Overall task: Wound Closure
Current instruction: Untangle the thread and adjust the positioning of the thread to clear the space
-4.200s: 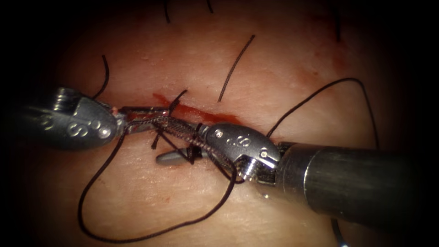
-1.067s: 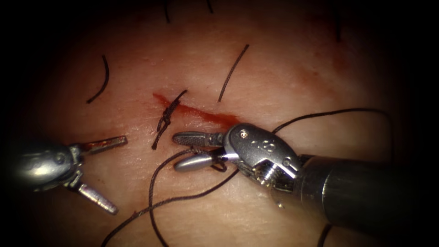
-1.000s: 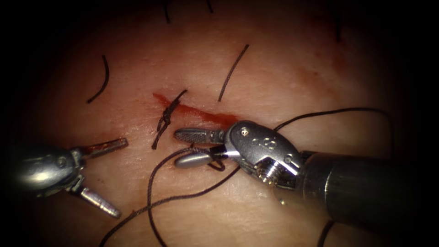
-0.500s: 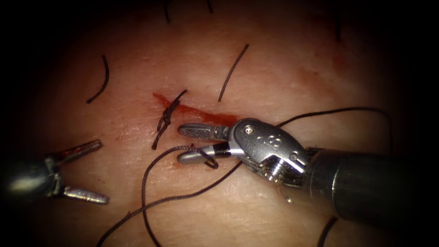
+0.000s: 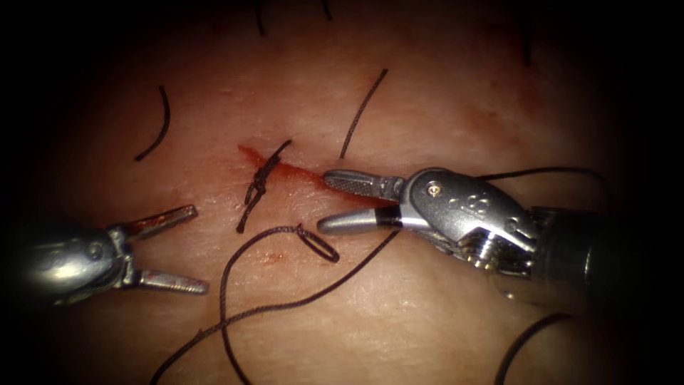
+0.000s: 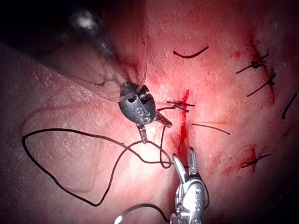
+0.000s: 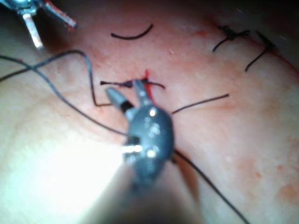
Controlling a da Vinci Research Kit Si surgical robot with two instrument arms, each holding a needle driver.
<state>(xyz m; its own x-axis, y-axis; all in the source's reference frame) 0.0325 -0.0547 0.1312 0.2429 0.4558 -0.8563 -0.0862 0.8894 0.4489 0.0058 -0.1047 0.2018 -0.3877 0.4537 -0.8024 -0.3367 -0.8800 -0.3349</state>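
Note:
The cut (image 5: 306,173) runs across the tissue (image 5: 399,314) as a red line, with a dark knot (image 5: 259,182) tied over it. My right tool (image 5: 323,201) stands with its jaws open at the right end of the cut and holds nothing. My left tool (image 5: 200,248) is left of the knot, its jaws open and empty. A small loop (image 5: 318,244) of the long thread (image 5: 271,309) lies on the tissue just below the right jaws. Both tools appear again as the left tool (image 6: 156,133) and the right tool (image 7: 123,87). A pale curve (image 6: 120,216) at the thread's end may be the needle.
Two cut thread pieces (image 5: 160,125) (image 5: 363,110) lie on the tissue above the cut. Earlier stitches (image 6: 259,65) (image 6: 254,161) sit further along. Red fluid stains the tissue around the cut. Slack thread (image 6: 56,182) curls in a wide bend beside the tools.
My right tool has drawn back to the right and up, and the thread loop has slipped off its lower jaw onto the tissue. My left tool's jaws have narrowed but stay open.

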